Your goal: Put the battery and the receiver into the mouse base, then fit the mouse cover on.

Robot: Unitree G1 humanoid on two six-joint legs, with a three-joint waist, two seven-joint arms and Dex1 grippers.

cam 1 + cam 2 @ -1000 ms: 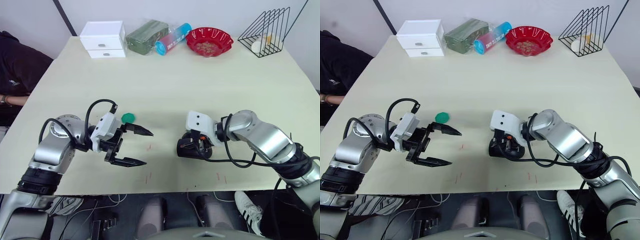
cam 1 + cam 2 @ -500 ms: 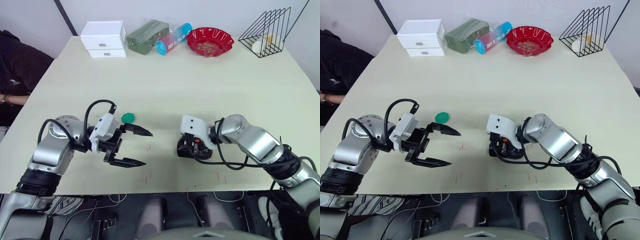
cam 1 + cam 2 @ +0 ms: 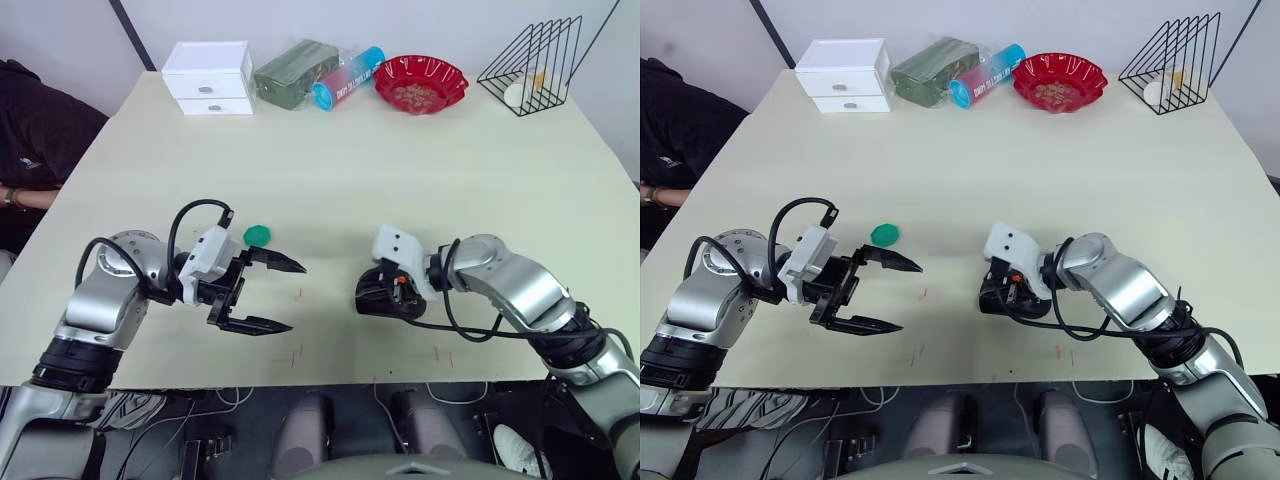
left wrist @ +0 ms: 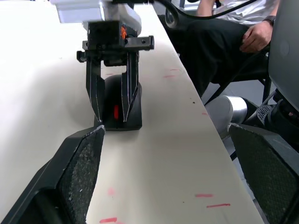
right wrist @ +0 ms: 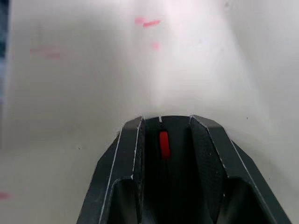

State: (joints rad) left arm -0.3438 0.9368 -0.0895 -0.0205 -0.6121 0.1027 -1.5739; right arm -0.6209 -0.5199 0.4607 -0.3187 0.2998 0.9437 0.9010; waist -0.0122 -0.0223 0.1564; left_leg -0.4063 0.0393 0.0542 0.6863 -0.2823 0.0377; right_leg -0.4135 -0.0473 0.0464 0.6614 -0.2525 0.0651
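While the right claw [image 3: 1008, 292] pressed its two black fingers down on top of the black oval mouse base [image 3: 381, 297] on the pale surface [image 3: 330, 160] near the front edge, the left claw [image 3: 268, 295] hung wide open and empty a little way off, facing it. From the left wrist view the base [image 4: 117, 105] sat flat beneath those fingers, a small red patch showing on its near end. Neither battery nor receiver could be made out, and whether the cover was already on was unclear. To do this step well, I judged the right claw should hold the base level and steady so the left could work on it. At the far edge stood a white two-drawer box [image 3: 207, 78] with both drawers shut, a red dish [image 3: 420, 82] holding brownish bits, and a black wire rack [image 3: 532, 62] containing something pale. A small green round disc [image 3: 257, 234] lay just beside the left claw.
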